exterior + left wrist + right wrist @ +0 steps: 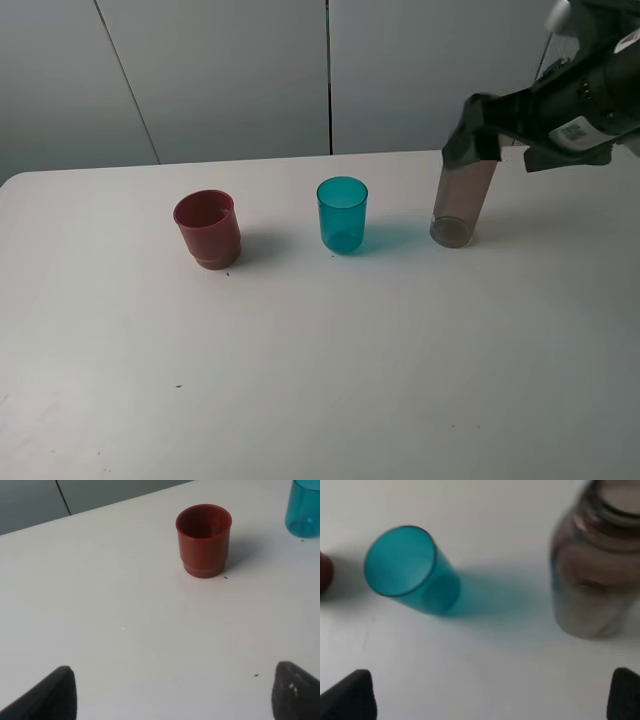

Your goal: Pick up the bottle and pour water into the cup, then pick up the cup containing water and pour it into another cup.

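The smoky grey-brown bottle [462, 206] stands upright at the right of the white table; it also shows in the right wrist view [594, 565]. My right gripper [472, 132] hangs over its top and hides the neck in the high view. It is open [487, 697], with the bottle beyond its fingertips and not between them. The teal translucent cup [342, 213] stands in the middle, left of the bottle [410, 570]. The red cup [208, 228] stands further left [203, 539]. My left gripper [172, 695] is open and empty, short of the red cup, and out of the high view.
The white table [320, 380] has its far edge [250, 160] just behind the cups, against a grey panelled wall. The right arm [590, 95] reaches in from the upper right. A few small dark specks lie on the table.
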